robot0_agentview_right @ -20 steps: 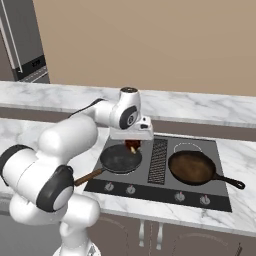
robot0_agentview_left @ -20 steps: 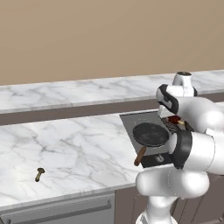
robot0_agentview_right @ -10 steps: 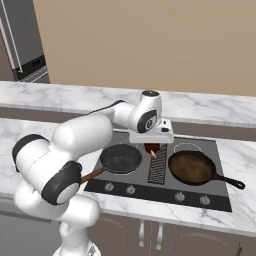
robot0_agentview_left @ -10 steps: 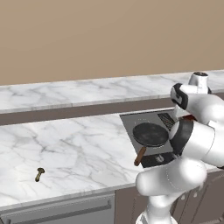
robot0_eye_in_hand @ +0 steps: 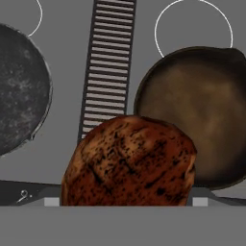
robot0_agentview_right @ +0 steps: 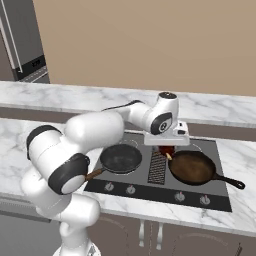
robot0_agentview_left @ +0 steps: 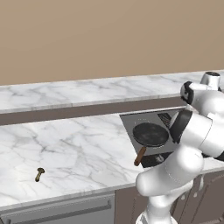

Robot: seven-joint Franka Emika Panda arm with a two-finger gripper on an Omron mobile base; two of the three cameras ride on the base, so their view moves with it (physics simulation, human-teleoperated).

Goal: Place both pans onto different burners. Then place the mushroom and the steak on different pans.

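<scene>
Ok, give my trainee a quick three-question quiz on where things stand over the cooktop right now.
1. True or false: the mushroom already sits in a pan.
2. Which pan lies nearer the steak carried by the tool: A) the black pan, B) the reddish-brown pan?
3. What does the black pan's handle look like?

Key: 1. False, it lies on the marble counter. 2. B. 3. Brown and wooden.
</scene>
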